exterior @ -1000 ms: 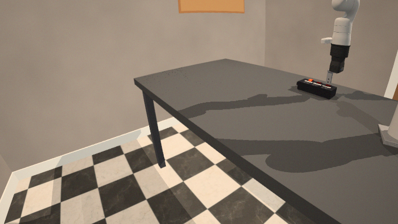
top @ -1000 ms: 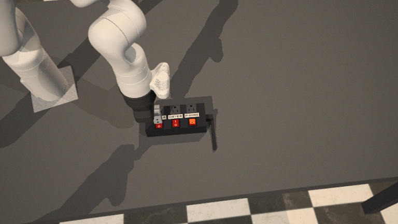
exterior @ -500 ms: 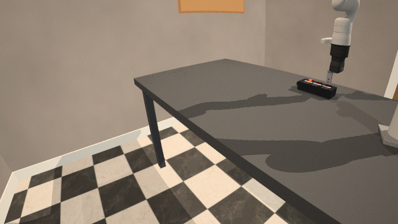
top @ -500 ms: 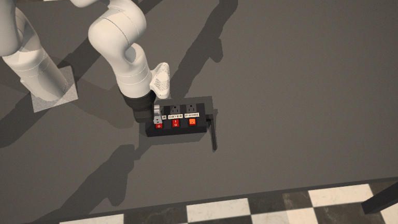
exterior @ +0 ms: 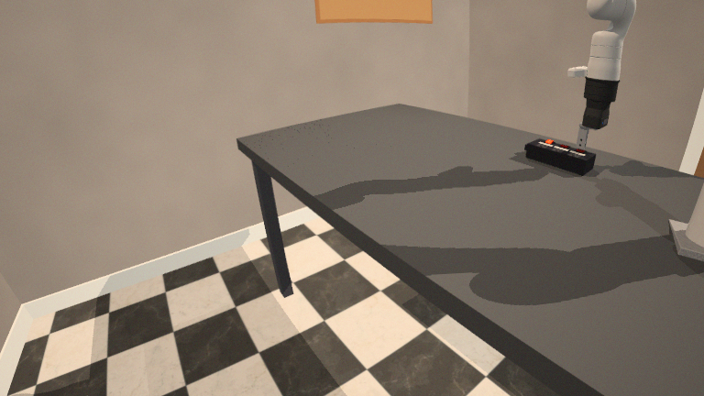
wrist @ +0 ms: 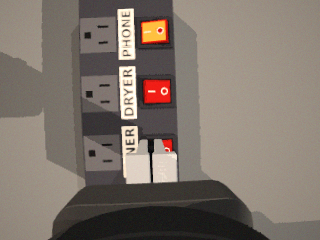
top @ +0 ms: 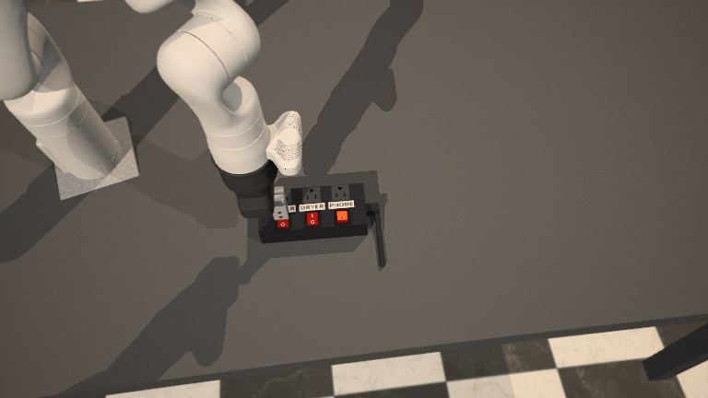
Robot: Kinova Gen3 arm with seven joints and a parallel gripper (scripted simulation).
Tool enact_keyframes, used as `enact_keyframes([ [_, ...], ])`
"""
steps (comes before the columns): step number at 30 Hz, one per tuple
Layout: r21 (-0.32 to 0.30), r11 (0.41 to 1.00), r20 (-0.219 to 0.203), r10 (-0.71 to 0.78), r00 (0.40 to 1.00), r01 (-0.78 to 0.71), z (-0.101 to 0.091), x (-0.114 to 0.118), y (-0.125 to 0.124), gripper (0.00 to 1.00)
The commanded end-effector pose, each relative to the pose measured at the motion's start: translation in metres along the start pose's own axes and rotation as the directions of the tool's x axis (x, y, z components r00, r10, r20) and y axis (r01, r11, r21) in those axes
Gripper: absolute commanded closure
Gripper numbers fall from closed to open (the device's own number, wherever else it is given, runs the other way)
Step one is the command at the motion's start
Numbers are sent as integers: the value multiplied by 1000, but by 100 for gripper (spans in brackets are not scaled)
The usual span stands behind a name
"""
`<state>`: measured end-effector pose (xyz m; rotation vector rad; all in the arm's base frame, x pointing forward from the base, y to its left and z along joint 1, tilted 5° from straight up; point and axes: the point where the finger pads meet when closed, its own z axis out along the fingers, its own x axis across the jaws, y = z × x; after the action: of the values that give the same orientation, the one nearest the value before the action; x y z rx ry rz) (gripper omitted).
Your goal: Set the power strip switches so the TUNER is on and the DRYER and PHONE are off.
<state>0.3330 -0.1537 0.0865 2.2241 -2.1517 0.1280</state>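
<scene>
A black power strip [top: 312, 234] [exterior: 559, 159] [wrist: 100, 80] lies flat on the grey table [top: 522, 138], right way up. It has three red rocker switches in a row. The PHONE switch [top: 341, 216] [wrist: 154, 31] glows bright orange. The DRYER switch [top: 312, 218] [wrist: 158, 92] is dark red. The TUNER switch [top: 282, 223] [wrist: 167, 146] is dark red and partly hidden by my fingers. My gripper [top: 280, 210] [exterior: 582, 139] [wrist: 151, 154] is shut and empty. Its tips stand just above the TUNER end, over the label and the switch's near edge.
The strip's black cable [top: 379, 239] sticks out from the PHONE end. The arm's base [top: 93, 169] [exterior: 687, 238] stands on the table to the left of the strip. The table's front edge [top: 418, 349] lies below.
</scene>
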Motion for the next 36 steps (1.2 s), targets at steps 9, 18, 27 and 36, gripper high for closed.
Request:
enact_keyframes([
  [9, 1, 1000, 0, 0, 1000, 0, 0, 0, 0, 100],
  [18, 1, 1000, 0, 0, 1000, 0, 1, 0, 0, 100],
  [27, 1, 1000, 0, 0, 1000, 0, 5, 0, 0, 100],
  [36, 1, 1000, 0, 0, 1000, 0, 7, 0, 0, 100],
])
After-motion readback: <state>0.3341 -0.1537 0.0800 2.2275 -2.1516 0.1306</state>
